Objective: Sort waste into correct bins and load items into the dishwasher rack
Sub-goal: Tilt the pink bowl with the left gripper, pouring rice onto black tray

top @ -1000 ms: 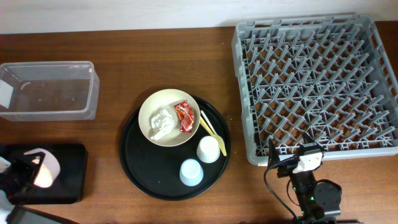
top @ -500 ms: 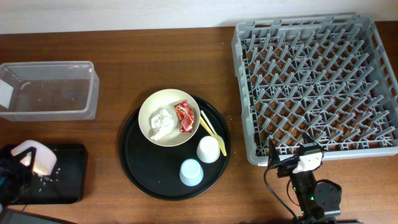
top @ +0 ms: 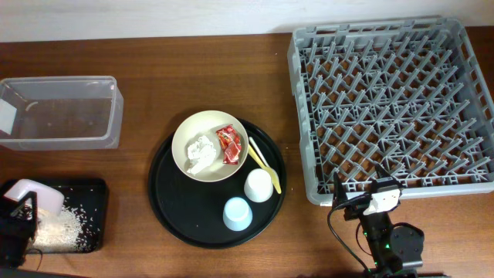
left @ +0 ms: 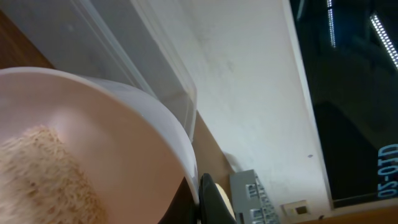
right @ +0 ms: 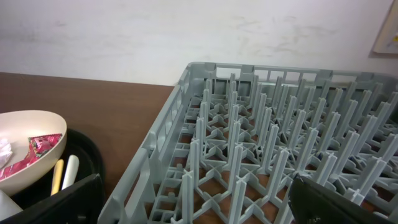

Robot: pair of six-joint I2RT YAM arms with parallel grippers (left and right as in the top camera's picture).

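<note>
My left hand (top: 23, 210) is clamped on the rim of the small pink bowl (top: 35, 193), holding it tipped over the near-left end of the shallow black rectangular tray (top: 91, 193). A heap of loose white rice grains (top: 60, 226) lies in that tray just beside the bowl. My left wrist view shows more rice clinging inside the bowl, so I judge the emptying step is in hand but not finished.

The next move, as I read it, calls for a steeper tilt or a shake to clear the last grains. Then comes a long carry across the counter to the grey dishwasher rack (top: 386, 100), which holds nothing.

My right hand (top: 361, 193) hangs at the rack's near edge with its fingers apart, gripping nothing.

The clear rectangular plastic tub (top: 116, 116) stands behind the black tray and looks bare, apart from a few specks I cannot identify. On the large round black tray (top: 185, 224), the large cream bowl (top: 185, 133) holds the crumpled white tissue wad (top: 201, 150) and the red wrapper (top: 228, 144) side by side. The pale yellow plastic cutlery (top: 262, 162) lies just right of that bowl. The white cup (top: 258, 185) and the light blue cup (top: 236, 214) stand near it. None of these items is sorted or racked yet.
</note>
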